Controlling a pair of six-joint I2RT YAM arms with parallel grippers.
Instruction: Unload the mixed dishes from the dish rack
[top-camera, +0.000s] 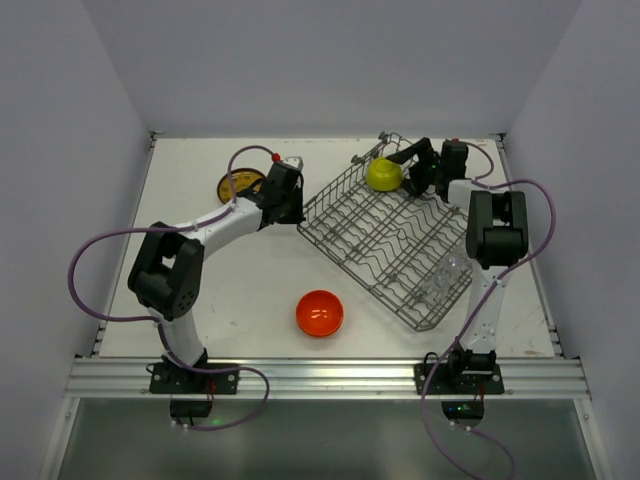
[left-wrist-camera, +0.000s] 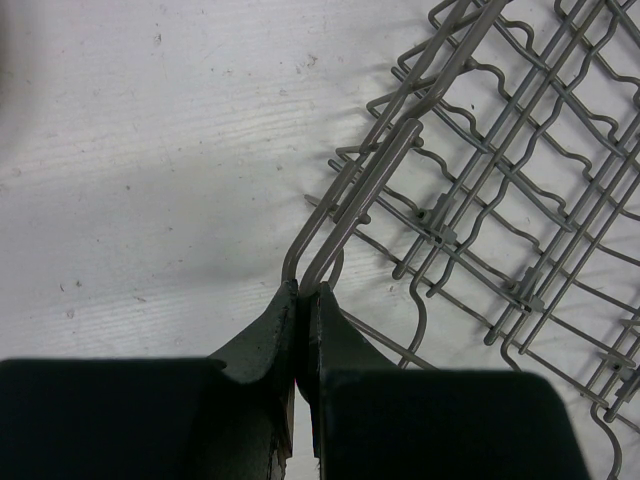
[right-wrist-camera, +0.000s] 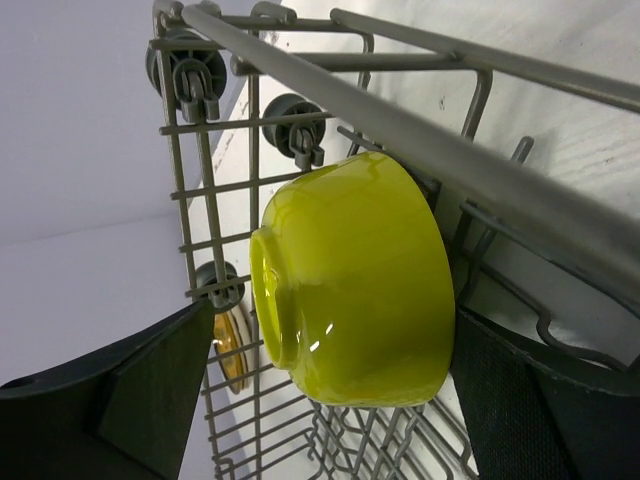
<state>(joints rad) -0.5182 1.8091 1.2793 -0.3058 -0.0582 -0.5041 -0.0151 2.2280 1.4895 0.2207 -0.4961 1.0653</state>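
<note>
A: What is the left claw (left-wrist-camera: 303, 292) doing?
B: It is pinching shut on the rack (left-wrist-camera: 500, 200). The rim wire is running straight into the seam between the fingers, at the rack's left corner. The worktop (left-wrist-camera: 150, 150) is showing bare just outside that edge.

A: And the right claw (right-wrist-camera: 335, 340)?
B: It is standing wide, with one finger on either side of the green bowl (right-wrist-camera: 350, 270). I can't tell whether the pads are touching it.

A: Where is that bowl sitting?
B: It is lying on its side in the rack's far corner, tucked under the top rail. Its foot is facing the wire wall that is carrying the rollers (right-wrist-camera: 185, 65).

A: How is the rack lying, seen from above?
B: It is lying skewed across the right half of the worktop. Its near corner is coming close to the front edge, and its right side is running beside the right arm (top-camera: 495, 235). Clear glasses (top-camera: 445, 275) are sitting in that near-right part, count unclear.

A: What room is there for moving?
B: The widest bare stretch is lying front-left, between the rack and the left arm (top-camera: 170, 275). The orange bowl (top-camera: 320, 313) is standing there alone, well apart from the rack. The plate (top-camera: 240, 185) is lying flat at rear-left, just beside the left claw and near the rear edge. The walls (top-camera: 60, 150) are closing in the left, rear and right edges.
</note>
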